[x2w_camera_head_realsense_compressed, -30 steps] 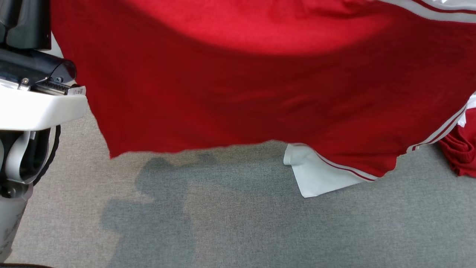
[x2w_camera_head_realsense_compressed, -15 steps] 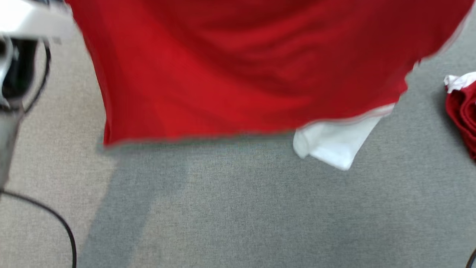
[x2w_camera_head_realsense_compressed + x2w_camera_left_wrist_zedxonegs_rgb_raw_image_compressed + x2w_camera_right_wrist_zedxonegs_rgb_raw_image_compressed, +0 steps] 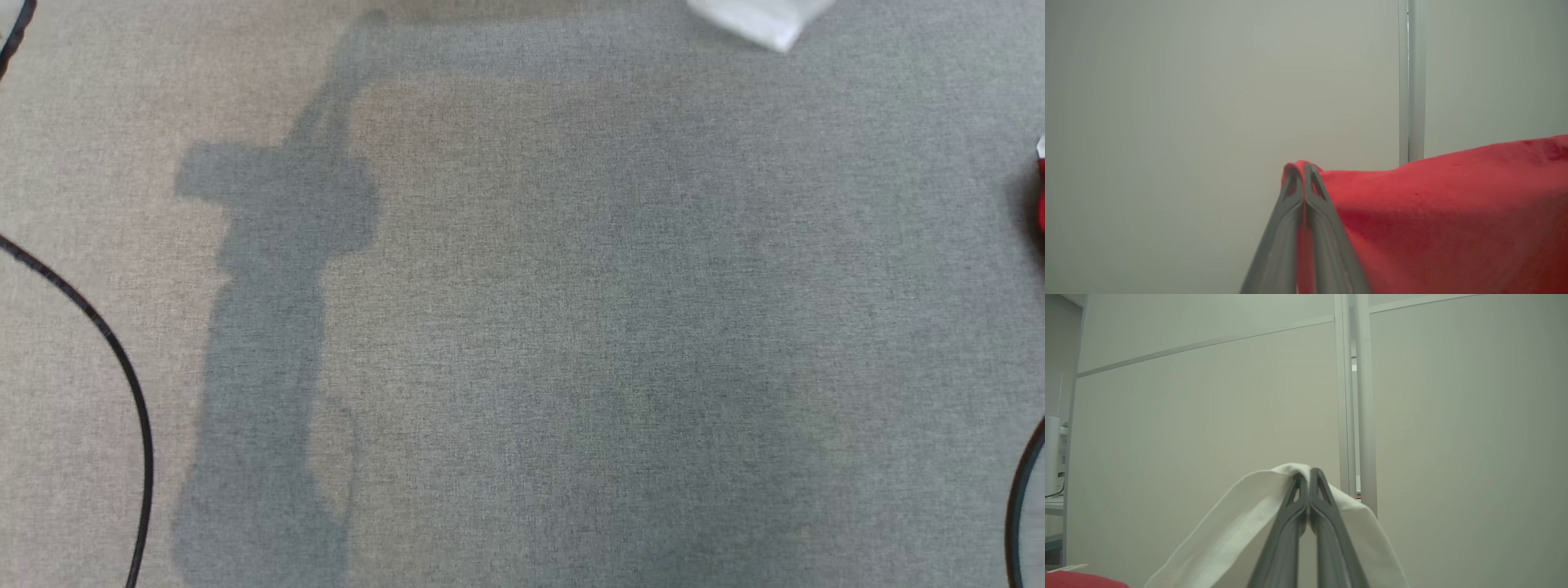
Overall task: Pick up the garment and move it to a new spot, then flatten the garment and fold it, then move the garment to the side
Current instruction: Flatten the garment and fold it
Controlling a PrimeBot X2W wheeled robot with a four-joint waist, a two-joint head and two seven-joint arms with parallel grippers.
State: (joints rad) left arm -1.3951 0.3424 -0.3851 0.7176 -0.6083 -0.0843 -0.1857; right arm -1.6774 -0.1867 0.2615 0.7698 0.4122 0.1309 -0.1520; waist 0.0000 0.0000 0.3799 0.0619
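The left hand [image 3: 1303,171] is pinched fully shut on a red edge of the garment [image 3: 1433,212], and the cloth stretches away from it across the lower part of the post [image 3: 1412,81]. The right hand [image 3: 1309,475] is likewise closed tight, gripping a white fold of the garment just left of the post.

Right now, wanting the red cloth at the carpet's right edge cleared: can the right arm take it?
Probably not yet: the right gripper is shut on white fabric, so the red cloth must wait.
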